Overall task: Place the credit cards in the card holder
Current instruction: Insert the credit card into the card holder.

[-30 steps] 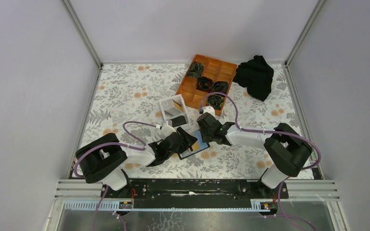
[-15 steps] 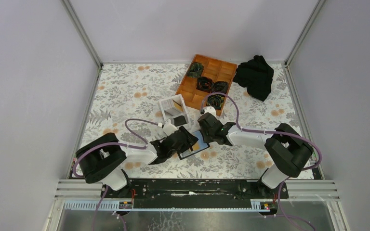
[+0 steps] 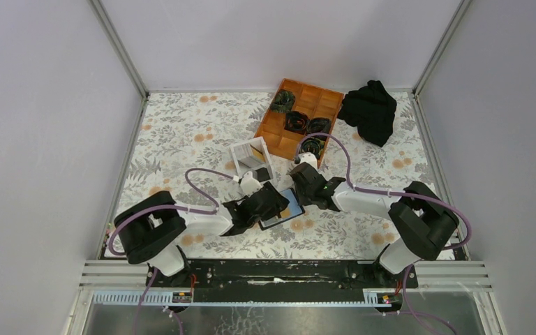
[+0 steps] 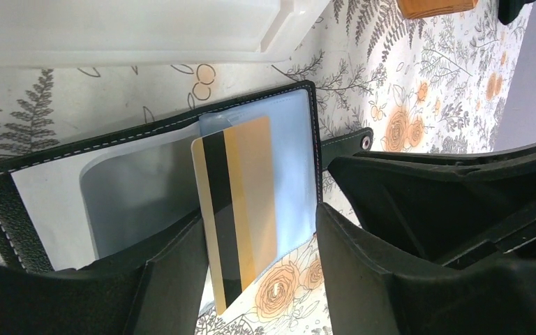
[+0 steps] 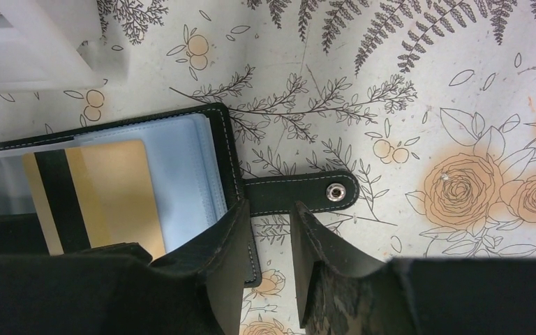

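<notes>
The card holder (image 3: 284,210) lies open on the floral table, black with clear bluish sleeves (image 4: 294,157). An orange-tan credit card (image 4: 241,202) with a black stripe sits partly inside a sleeve, its near end sticking out past the holder's edge. My left gripper (image 4: 258,222) is open, its fingers either side of that near end, and the right finger is clear of the card. My right gripper (image 5: 271,209) stands open at the holder's strap side. Its left finger (image 5: 227,258) rests on the black rim (image 5: 227,150) and the strap tab (image 5: 300,194) lies just ahead.
A white open-topped box (image 3: 251,159) stands right behind the holder. An orange compartment tray (image 3: 300,115) with dark rolled items is at the back. A black cloth (image 3: 370,110) lies at the back right. Both arms crowd the table's near middle.
The left arm has pushed a little to the right toward the holder. The right gripper has shifted slightly right and back. Both grippers' openings look the same.
</notes>
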Tool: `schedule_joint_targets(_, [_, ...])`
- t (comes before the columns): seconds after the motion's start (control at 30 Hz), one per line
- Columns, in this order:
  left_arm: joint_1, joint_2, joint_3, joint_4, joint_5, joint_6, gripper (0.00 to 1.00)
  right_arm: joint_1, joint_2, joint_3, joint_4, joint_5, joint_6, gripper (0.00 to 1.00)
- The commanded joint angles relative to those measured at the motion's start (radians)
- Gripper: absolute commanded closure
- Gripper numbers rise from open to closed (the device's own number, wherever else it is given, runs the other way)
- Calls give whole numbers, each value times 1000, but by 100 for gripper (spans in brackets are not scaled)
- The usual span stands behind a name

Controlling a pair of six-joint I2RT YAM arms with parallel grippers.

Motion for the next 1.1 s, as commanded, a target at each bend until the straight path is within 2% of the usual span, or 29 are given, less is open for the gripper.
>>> schedule_joint_targets(0.0, [0, 115, -54, -297, 5, 53, 36, -7, -11, -1, -3, 20, -5, 65])
schedule_joint_targets(0.67, [0, 159, -51, -326, 2, 51, 35, -55, -19, -28, -1, 27, 12, 65])
schedule_joint_targets(1.07, [0, 208, -17, -321, 14, 70, 31, -54, 29, -15, 10, -59, 12, 66])
